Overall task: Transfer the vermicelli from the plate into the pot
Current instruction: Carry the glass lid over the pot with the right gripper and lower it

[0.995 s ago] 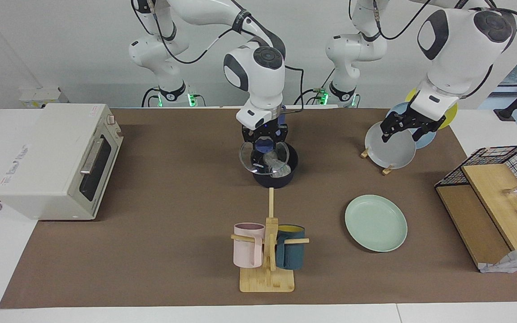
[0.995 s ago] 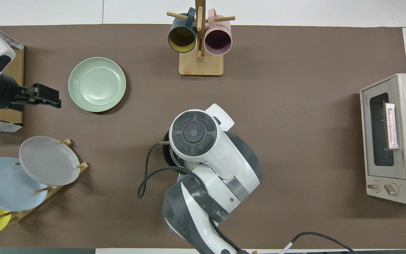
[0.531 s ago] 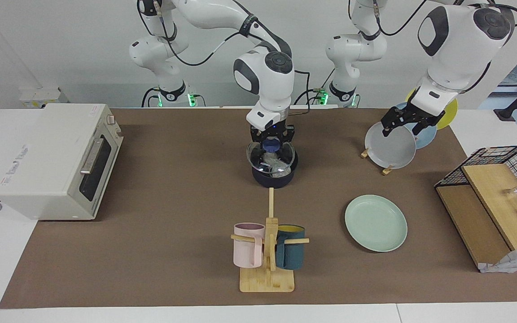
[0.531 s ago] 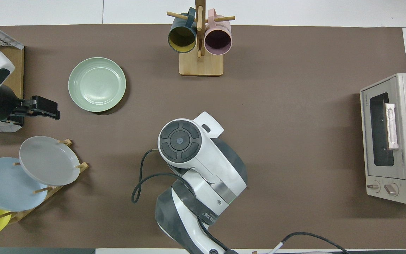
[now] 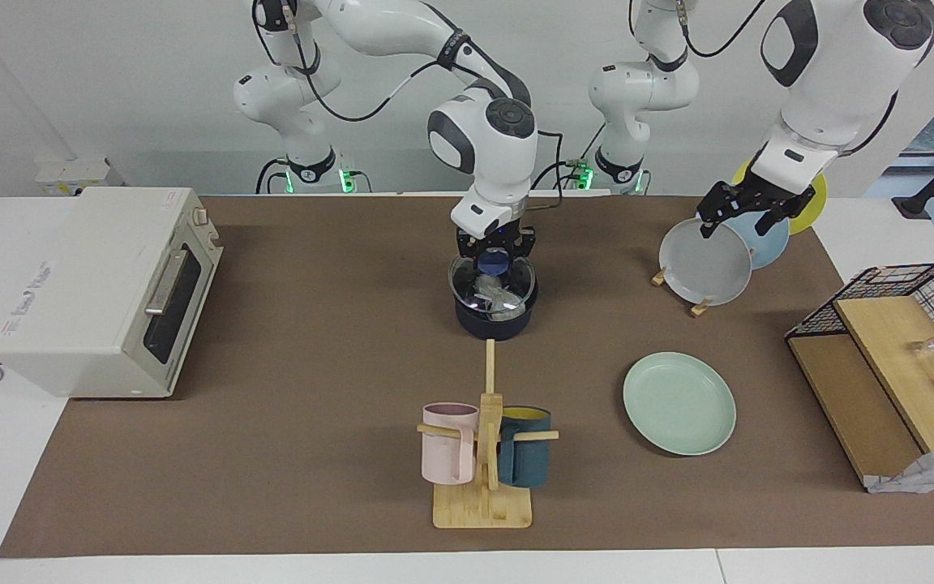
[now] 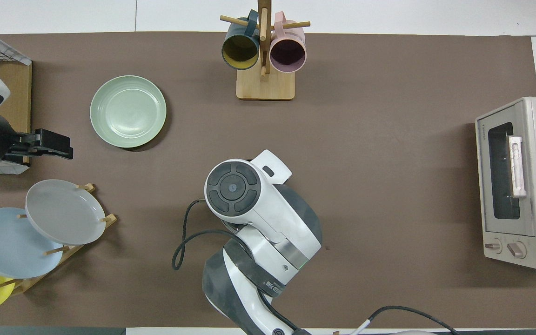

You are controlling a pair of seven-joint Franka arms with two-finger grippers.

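**Lid about level over a loaded pot: mind the release**

Right gripper pinched shut on the blue knob of a glass lid, held about level over the pot near the middle of the table. Vermicelli already inside the pot, visible through the glass. Plate bare, toward the left arm's end and farther from the robots than the pot. Left gripper spread wide and empty, waiting in the air over the grey plate in the rack.

Likeliest trouble: letting go before the lid is seated, risking a slide off the rim and a clatter onto the mat. Also to avoid: pressing down off-centre, tipping or shoving the pot. Also possible: loose strands trapped under the lid's edge, preventing a flat seat. Cannot tell whether lid and rim touch yet
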